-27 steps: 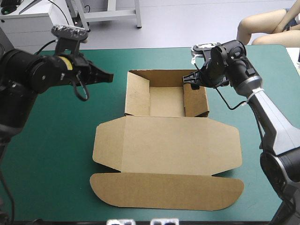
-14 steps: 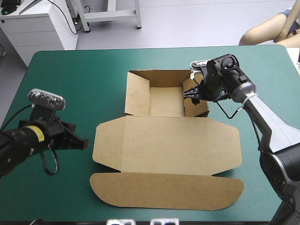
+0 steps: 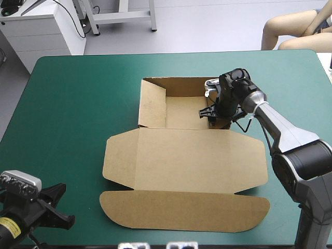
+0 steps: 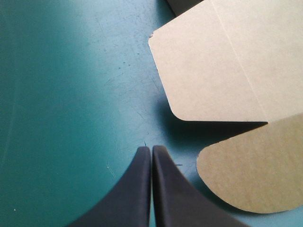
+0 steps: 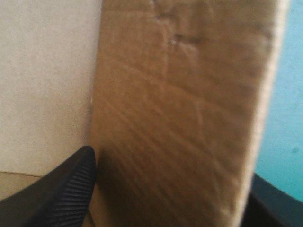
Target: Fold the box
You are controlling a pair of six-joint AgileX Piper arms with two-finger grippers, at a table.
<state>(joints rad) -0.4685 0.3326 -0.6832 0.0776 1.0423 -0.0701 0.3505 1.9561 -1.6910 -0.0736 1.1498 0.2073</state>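
Brown and half formed, the box [image 3: 182,113] sits at the middle of the teal-green desk [image 3: 78,104], its tray toward the far edge with walls raised and its lid [image 3: 197,161] flat toward the near edge. We see the right hand [image 3: 208,112] at the tray's right wall [image 5: 180,118], its black fingers [image 5: 71,189] standing apart, one inside the tray and one outside, with the wall between them. The left hand [image 4: 151,147] is over bare cover by the desk's near left corner, its fingers pressed together in a point, just beside the lid's rounded left corners without touching them.
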